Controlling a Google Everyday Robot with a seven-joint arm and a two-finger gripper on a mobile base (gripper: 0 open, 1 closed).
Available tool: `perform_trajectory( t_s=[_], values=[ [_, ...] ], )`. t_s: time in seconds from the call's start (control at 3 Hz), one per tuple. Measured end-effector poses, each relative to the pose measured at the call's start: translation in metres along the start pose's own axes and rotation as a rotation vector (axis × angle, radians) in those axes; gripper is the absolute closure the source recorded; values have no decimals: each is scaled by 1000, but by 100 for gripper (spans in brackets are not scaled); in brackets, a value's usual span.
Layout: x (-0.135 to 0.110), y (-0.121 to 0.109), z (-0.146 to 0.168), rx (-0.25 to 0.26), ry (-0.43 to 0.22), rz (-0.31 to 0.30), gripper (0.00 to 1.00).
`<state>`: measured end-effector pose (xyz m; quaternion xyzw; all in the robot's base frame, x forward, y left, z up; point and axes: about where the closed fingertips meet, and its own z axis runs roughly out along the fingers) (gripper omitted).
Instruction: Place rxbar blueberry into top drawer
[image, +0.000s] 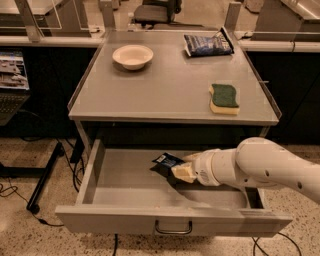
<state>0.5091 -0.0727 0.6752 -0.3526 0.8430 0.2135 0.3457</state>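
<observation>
The top drawer is pulled open below the grey table; its curved metal handle shows on the front. The rxbar blueberry, a small dark blue wrapper with a white patch, is inside the drawer near its middle, tilted. My gripper reaches in from the right on a white arm, low over the drawer floor, with its pale fingers at the bar. The bar's right part is hidden by the fingers.
On the table top stand a white bowl at the back left, a crinkled blue bag at the back right and a green-and-yellow sponge at the right. Cables and a black stand foot lie on the floor at left.
</observation>
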Motion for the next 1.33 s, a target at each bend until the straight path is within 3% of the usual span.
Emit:
perform_trajectory(
  t_s=[0.33, 0.67, 1.33],
  values=[
    [0, 0, 0, 0, 0, 0, 29],
    [0, 0, 0, 0, 0, 0, 5],
    [0, 0, 0, 0, 0, 0, 0]
  ],
)
